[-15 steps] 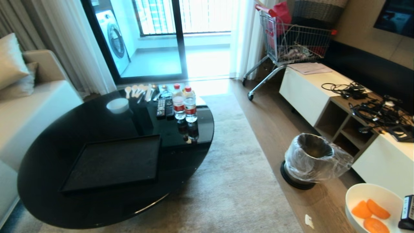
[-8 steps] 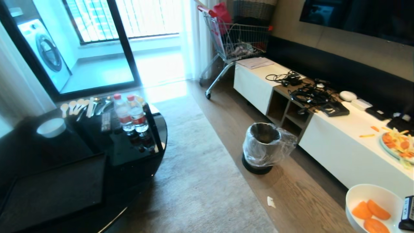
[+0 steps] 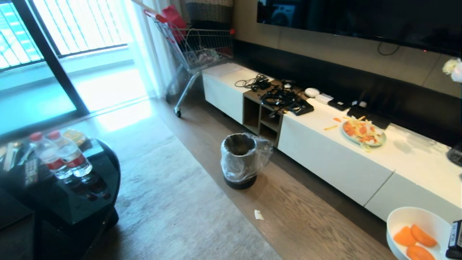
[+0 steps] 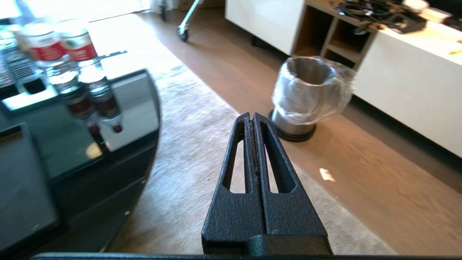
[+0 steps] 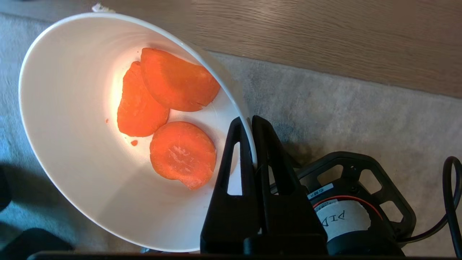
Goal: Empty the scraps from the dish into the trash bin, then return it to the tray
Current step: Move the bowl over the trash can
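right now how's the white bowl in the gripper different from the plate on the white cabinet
The dish is a deep white bowl held off the floor, its rim pinched by the right gripper; the plate is shallow and rests on the white cabinet.

The dish holds only three carrot slices; the plate carries a mixed heap of orange pieces and pale yellow sticks, with a few bits lying beside it.

Both are round and hold food scraps.

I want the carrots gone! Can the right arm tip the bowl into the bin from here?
Probably not yet. The right gripper pinches the bowl at its rim, but the bin stands apart across bare floor, with nothing between them.
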